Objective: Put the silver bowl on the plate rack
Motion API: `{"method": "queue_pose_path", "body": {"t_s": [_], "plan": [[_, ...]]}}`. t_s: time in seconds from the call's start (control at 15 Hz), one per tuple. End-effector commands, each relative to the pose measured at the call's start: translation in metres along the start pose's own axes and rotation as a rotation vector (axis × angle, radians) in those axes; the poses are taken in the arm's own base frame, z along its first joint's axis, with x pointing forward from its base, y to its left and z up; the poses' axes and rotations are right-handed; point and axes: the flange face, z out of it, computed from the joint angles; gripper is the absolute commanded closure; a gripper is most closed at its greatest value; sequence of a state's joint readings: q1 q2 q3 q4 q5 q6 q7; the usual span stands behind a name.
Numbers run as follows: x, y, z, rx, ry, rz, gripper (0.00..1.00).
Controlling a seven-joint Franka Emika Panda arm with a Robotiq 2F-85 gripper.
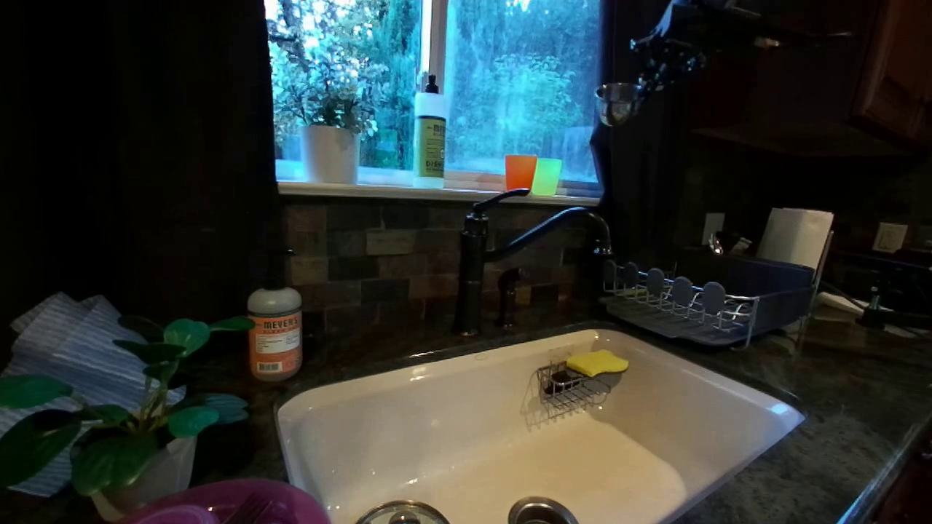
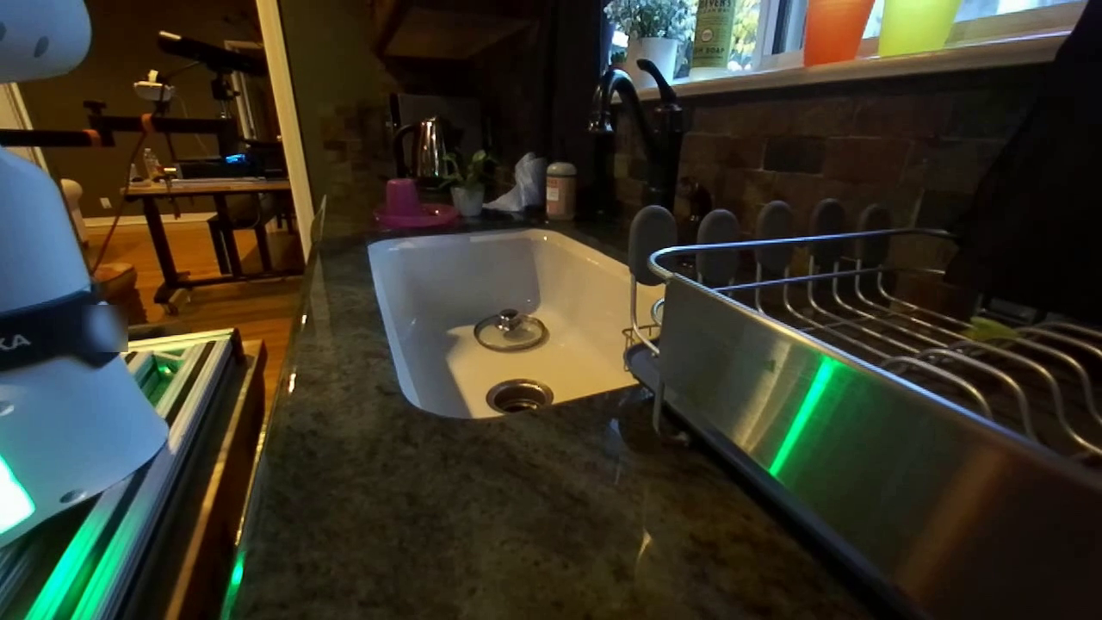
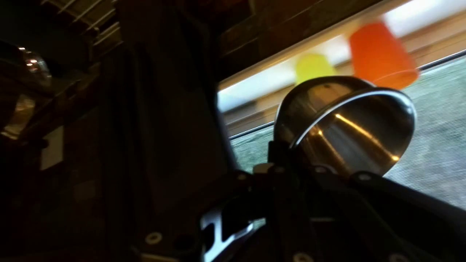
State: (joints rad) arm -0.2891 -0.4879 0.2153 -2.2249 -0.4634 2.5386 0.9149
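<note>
1. Currently, in an exterior view: tool (image 1: 642,90) clenched on the silver bowl (image 1: 617,109), up in the air, higher than the plate rack (image 1: 783,309). Step in hand looks like the carry; placing not yet done. Sink (image 1: 378,422) has a wire caddy (image 1: 571,402) on its wall: yellow sponge (image 1: 597,362) at its top, plus a dark thing (image 1: 563,381), too dim to name.
2. In an exterior view: rack stands on counter (image 2: 482,525) just beside sink; yellow-green bit (image 2: 992,329) in or behind its wires, can't tell. Glass lid (image 2: 510,334) on sink floor. Purple cup (image 2: 402,200) on purple plate (image 2: 435,218).
3. Wrist view: rim pinched, bowl tilted, inside shows only reflections. Next likely: line up over rack, lower, seat, release.
</note>
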Motion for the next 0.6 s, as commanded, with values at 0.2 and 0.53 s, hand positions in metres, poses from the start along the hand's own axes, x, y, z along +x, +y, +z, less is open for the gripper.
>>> {"method": "queue_pose_path", "body": {"t_s": [0.2, 0.53], "plan": [[0.038, 0.092, 0.034, -0.186, 0.015, 0.106, 0.93], [0.037, 0.095, 0.040, -0.201, 0.010, 0.121, 0.93]]}}
